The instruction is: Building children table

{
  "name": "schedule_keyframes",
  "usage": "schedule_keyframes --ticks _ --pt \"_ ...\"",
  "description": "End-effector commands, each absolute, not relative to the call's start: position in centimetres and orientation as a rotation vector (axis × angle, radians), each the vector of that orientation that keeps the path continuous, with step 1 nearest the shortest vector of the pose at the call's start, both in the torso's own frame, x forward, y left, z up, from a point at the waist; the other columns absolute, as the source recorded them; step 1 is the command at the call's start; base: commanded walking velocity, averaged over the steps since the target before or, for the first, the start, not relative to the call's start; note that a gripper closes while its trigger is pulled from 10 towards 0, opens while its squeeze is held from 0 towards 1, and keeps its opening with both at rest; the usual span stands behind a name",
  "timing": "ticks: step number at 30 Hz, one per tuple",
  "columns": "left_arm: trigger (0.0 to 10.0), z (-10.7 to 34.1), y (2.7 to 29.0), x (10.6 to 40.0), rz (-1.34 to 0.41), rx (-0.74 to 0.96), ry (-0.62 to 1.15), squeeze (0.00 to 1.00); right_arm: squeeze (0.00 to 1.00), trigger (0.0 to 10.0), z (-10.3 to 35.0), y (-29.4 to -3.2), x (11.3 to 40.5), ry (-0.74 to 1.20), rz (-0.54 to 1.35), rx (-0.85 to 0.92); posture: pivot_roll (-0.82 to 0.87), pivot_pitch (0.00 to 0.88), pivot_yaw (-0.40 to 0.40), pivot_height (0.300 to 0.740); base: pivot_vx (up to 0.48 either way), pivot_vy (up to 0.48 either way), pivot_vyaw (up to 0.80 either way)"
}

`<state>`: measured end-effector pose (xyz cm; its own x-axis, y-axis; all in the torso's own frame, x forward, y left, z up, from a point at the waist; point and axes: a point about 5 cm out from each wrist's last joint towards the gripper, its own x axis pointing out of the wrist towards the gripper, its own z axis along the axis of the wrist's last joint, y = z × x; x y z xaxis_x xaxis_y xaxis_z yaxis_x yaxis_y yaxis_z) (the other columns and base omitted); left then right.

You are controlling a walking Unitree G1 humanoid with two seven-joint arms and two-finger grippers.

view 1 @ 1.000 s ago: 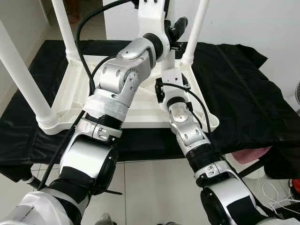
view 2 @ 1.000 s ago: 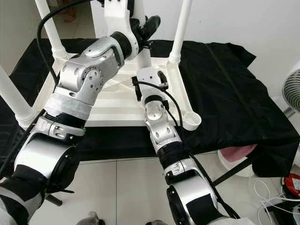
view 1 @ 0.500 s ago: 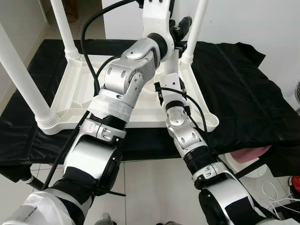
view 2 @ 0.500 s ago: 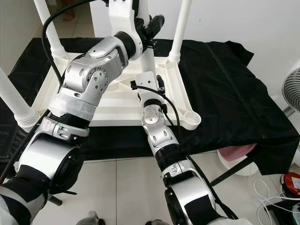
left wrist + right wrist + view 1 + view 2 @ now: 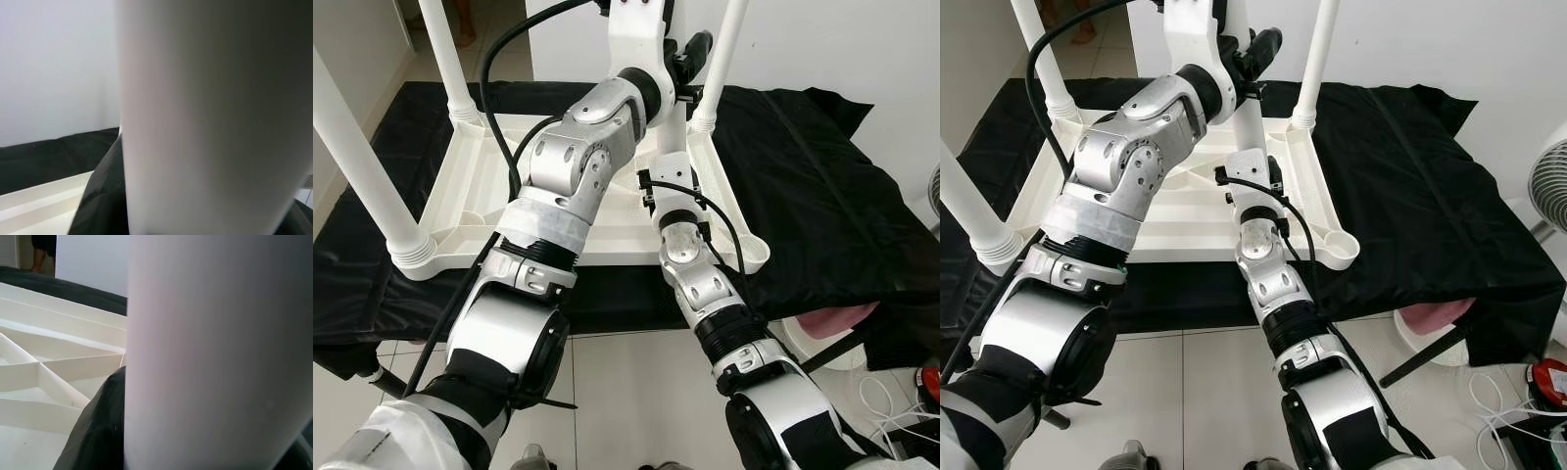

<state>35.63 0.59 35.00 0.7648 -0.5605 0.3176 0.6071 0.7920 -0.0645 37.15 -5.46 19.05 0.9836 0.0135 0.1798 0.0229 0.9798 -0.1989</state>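
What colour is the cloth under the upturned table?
Black; the cloth shows best in the right eye view, beneath the white table.

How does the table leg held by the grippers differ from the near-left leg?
The held leg is gripped by the left gripper higher up and the right gripper lower down, over the upturned table. The near-left leg stands untouched. The near-left leg sits in its corner socket, while the held leg is in none, and the near-right socket is empty. Both are white round tubes.
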Motion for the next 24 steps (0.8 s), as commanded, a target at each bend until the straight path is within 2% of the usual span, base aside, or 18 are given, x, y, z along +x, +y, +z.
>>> schedule_keyframes --ticks 1,4,17,18,21,24 --pt "10.0 35.7 -0.3 34.6 -0.707 -0.151 -0.35 1.0 0.0 10.0 19.3 -5.6 37.4 -0.167 -0.008 -0.129 0.05 0.005 -0.056 0.74 0.0 0.0 0.0" --pt "10.0 35.7 -0.6 34.2 -0.753 -0.165 -0.36 1.0 0.0 10.0 19.5 -6.1 37.7 -0.159 -0.022 -0.076 0.05 0.002 -0.057 0.74 0.0 0.0 0.0" --pt "10.0 35.6 -0.6 32.8 -0.856 -0.16 -0.406 1.0 0.0 10.0 20.2 -8.2 38.3 -0.169 -0.098 -0.043 0.05 0.0 -0.054 0.74 0.0 0.0 0.0" --pt "10.0 35.4 -0.5 32.8 -0.851 -0.147 -0.408 0.0 0.0 10.0 20.3 -8.6 38.4 -0.171 -0.106 -0.034 0.05 0.0 -0.054 0.74 0.0 0.0 0.0" --pt "10.0 35.2 -0.4 32.8 -0.849 -0.14 -0.407 0.0 0.0 10.0 20.3 -9.1 38.4 -0.171 -0.121 -0.032 0.05 0.0 -0.055 0.74 0.0 0.0 0.0" --pt "10.0 34.4 0.1 33.1 -0.825 -0.132 -0.383 0.0 0.0 10.0 20.3 -10.7 38.7 -0.173 -0.163 -0.029 0.05 0.0 -0.056 0.74 0.0 0.0 0.0"
